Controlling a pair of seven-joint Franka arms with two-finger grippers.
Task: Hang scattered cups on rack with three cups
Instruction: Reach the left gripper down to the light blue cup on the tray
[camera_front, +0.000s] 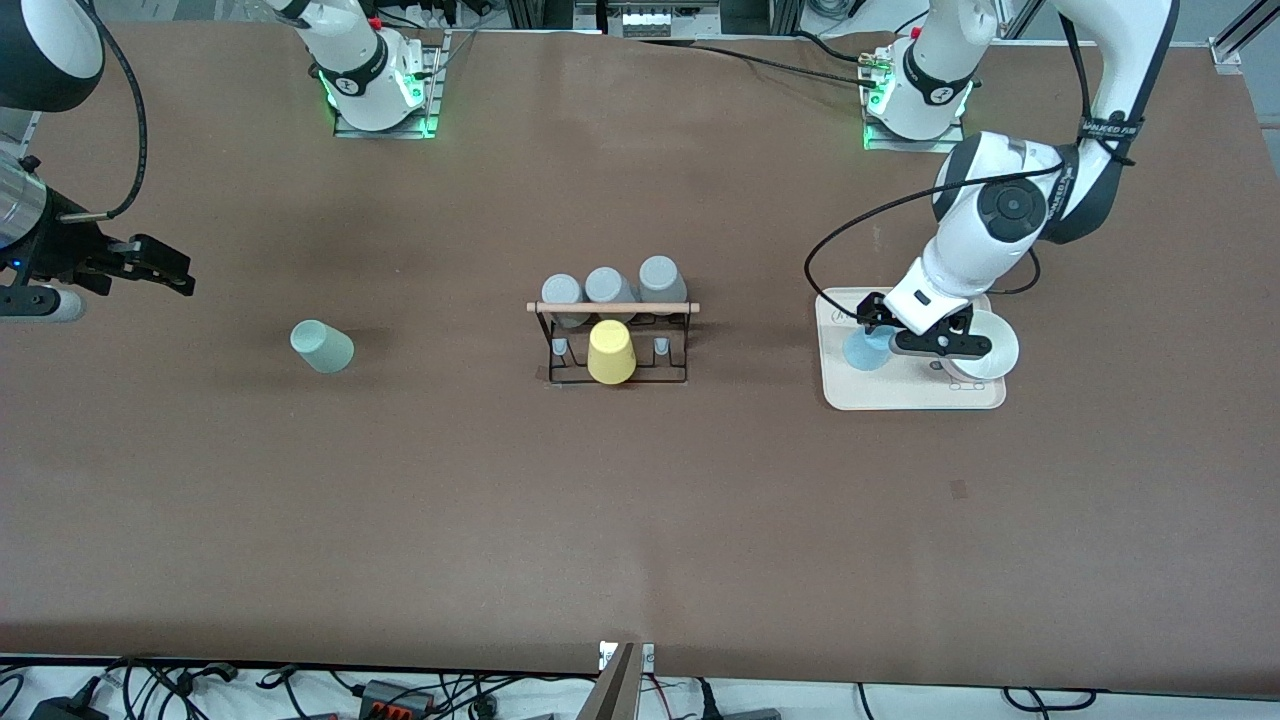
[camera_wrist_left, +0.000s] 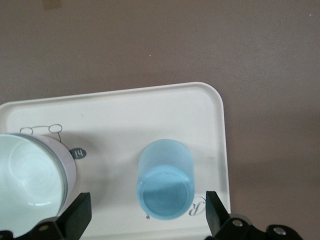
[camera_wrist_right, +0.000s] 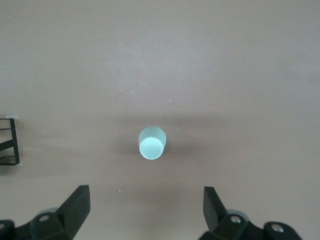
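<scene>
Front view: left gripper (camera_front: 905, 330) low over light blue cup (camera_front: 866, 350) on beige tray (camera_front: 915, 395), jaws wide, empty; right gripper (camera_front: 165, 268) waiting, mint cup (camera_front: 322, 346) apart from rack (camera_front: 615, 345). Left wrist view: white bowl (camera_wrist_left: 30, 182) beside blue cup — risk of clipping it. Right wrist view: jaws wide, mint cup mouth-down — could slip when gripped.

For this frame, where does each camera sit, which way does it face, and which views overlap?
Front view: high across the table, facing both arm bases; shows the rack, both arms, the right gripper open.
Left wrist view: on the left arm, looking down at the light blue cup on the beige tray; open left gripper fingers show.
Right wrist view: looks down on the mint-green cup; finger tips show.
Shared: each cup also appears in the front view.
</scene>
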